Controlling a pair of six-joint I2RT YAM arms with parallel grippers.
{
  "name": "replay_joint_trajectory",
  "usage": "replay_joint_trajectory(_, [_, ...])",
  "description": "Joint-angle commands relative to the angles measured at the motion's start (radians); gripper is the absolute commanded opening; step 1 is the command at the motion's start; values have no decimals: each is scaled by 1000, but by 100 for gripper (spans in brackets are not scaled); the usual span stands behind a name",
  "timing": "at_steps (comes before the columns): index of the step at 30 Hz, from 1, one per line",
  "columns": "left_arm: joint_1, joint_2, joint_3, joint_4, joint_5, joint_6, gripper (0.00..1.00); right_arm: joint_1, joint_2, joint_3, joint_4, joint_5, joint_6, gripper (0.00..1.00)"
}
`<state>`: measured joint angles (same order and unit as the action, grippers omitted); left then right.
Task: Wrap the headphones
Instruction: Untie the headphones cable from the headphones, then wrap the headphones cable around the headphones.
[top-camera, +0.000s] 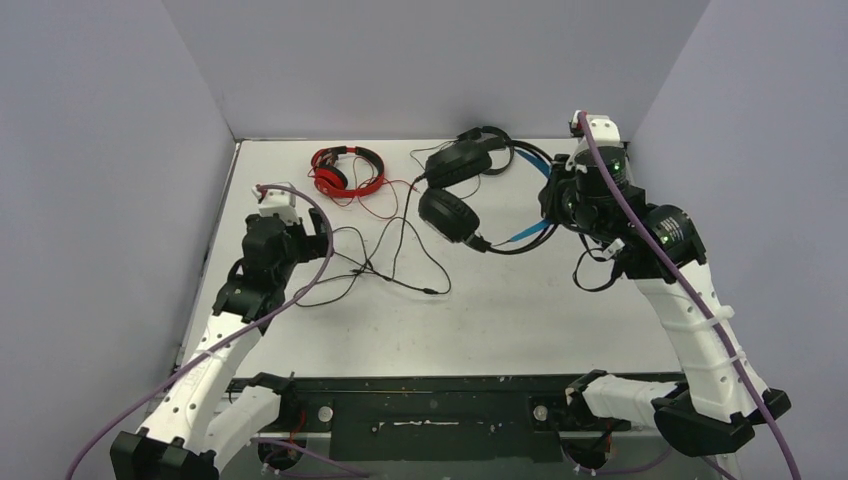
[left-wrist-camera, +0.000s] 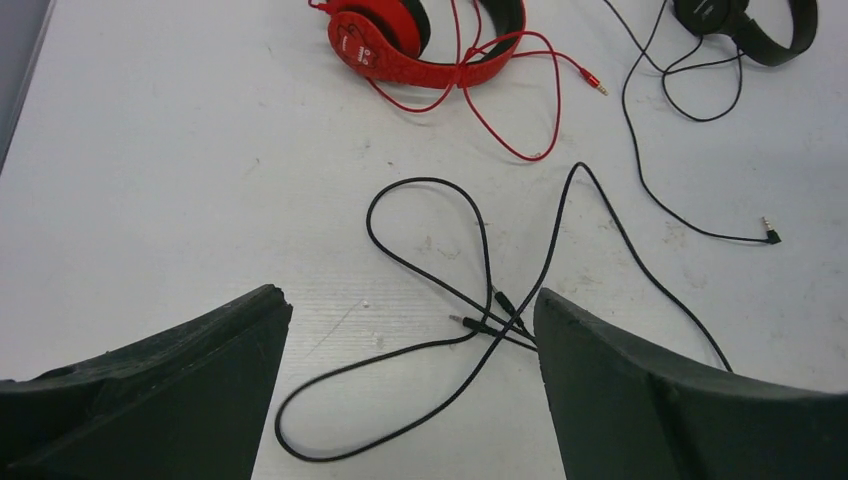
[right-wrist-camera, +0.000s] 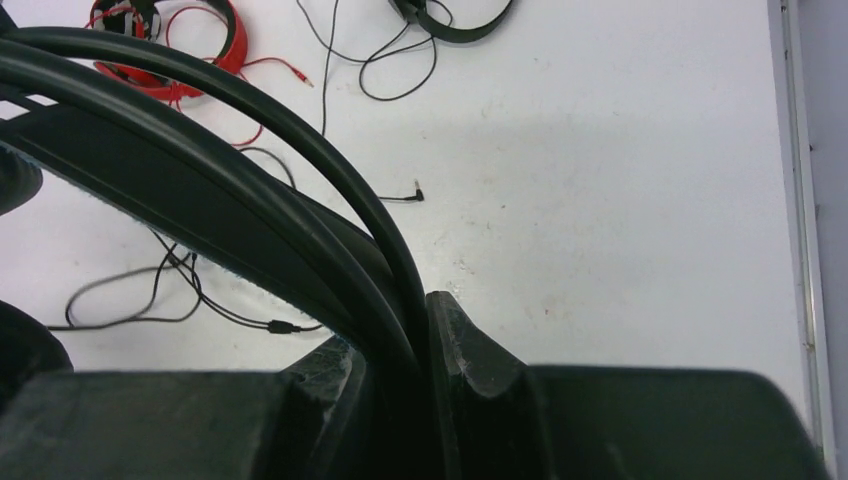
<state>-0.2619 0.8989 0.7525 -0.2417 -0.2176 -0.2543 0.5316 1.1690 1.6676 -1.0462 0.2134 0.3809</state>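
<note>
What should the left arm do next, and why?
Probably lower the left gripper straight down and close on the black cable under it. Its jaws stand open above the cable's loops on the table, gripping nothing. The right gripper is shut on the headband of the blue-banded headphones, so the holding looks done and the cord is left to gather.

The left claw (left-wrist-camera: 410, 310) hangs low, spread wide; the right claw (right-wrist-camera: 395, 335), raised on its bent arm, is clamped tight.
</note>
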Motion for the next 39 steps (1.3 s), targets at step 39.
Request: replay_joint_trajectory(39, [-22,-101,-173,409,695,-402,97,-136,178,-131,-18,-149,557,0])
